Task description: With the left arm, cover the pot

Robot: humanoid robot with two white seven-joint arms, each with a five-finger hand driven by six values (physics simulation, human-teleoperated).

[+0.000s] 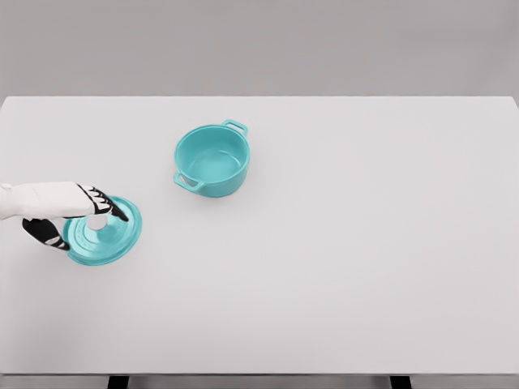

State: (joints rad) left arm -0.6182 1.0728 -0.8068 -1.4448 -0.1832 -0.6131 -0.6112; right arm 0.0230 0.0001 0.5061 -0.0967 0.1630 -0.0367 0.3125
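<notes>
lid [104,235]: teal, flat on the surface [340,267], front-left, well apart from the pot
pot [212,160]: open, upright, two loop handles
left hand [85,212]: over the lid's white knob [96,221], fingers and thumb spread on either side of it; looks not yet gripped, contact partly hidden
handling: likely rigid, heavy, glossy-slick; take by knob, keep level

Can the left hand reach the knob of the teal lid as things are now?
Probably yes: the left hand is already over the lid, its fingers and thumb spread on either side of the white knob. Nothing lies between them; the pot stands apart.
</notes>
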